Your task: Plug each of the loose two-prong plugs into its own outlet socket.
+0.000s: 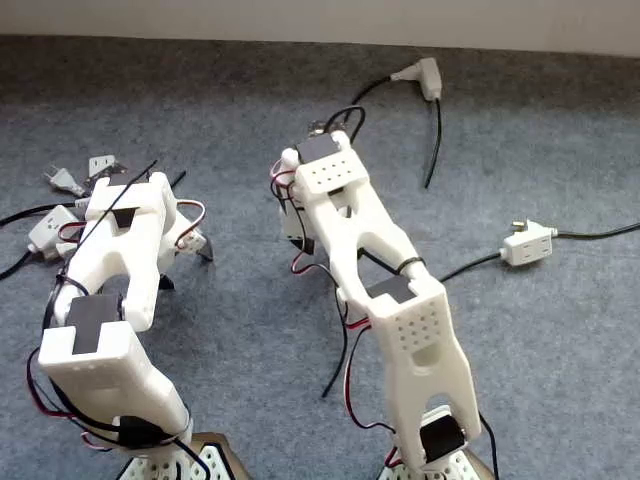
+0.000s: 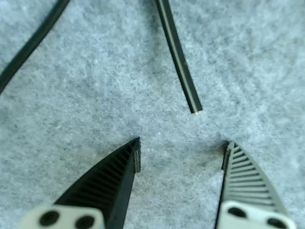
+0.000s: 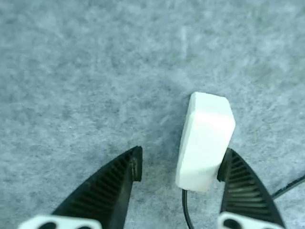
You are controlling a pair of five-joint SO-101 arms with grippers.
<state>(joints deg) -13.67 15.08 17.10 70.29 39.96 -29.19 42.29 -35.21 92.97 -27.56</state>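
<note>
The two arms, left arm (image 1: 115, 280) and right arm (image 1: 385, 270), are built of smooth white printed plastic with perforated panels, and red and black wires are looped along them. A short, felt-like grey carpet (image 1: 250, 330) is laid under everything.

The left gripper (image 2: 183, 145) is held spread wide over the carpet, with nothing clasped between its ribbed, pointed fingers (image 2: 114, 176). A flat black cable (image 2: 178, 62) is seen to end just beyond the fingertips, and a second black cable (image 2: 33, 43) is laid farther off.

The right gripper (image 3: 183, 152) is likewise parted wide, around a white rectangular block (image 3: 207, 138) that is smooth with rounded corners. The block is lain on the carpet against the inner face of one finger, a gap is left to the other, and a thin black lead (image 3: 186, 210) is run from its near end. Whether it is a plug or a socket cannot be told.

Beside the left arm's wrist, one small plug and two white socket bodies (image 1: 50, 230) are clustered. Out to the right arm's side, a pronged white block (image 1: 527, 243) is laid, with black cables at both ends, one passed under that arm. Farthest off, an angled white plug (image 1: 428, 75) is seen on its black cord
</note>
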